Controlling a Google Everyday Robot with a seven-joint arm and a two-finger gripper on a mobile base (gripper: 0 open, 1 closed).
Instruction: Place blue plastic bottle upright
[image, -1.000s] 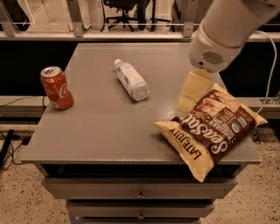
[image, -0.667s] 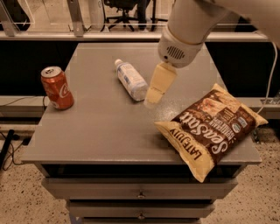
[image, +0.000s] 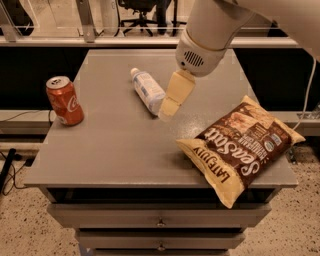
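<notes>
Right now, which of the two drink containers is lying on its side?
The blue plastic bottle, with the tool right beside it; the red can stands upright.

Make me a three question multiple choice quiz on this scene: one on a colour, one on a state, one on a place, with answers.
1. What colour is the soda can?
A) green
B) red
C) blue

2. How is the blue plastic bottle resting?
A) lying on its side
B) standing upright
C) held in the air

3. Where is the gripper?
A) above the soda can
B) close by the bottle's base end
C) at the bottle's cap

Answers:
1 B: the can's body is red with white lettering.
2 A: the bottle lies flat, with its white cap pointing away from the camera.
3 B: the gripper hangs just right of the bottle's base, far from the can.
</notes>
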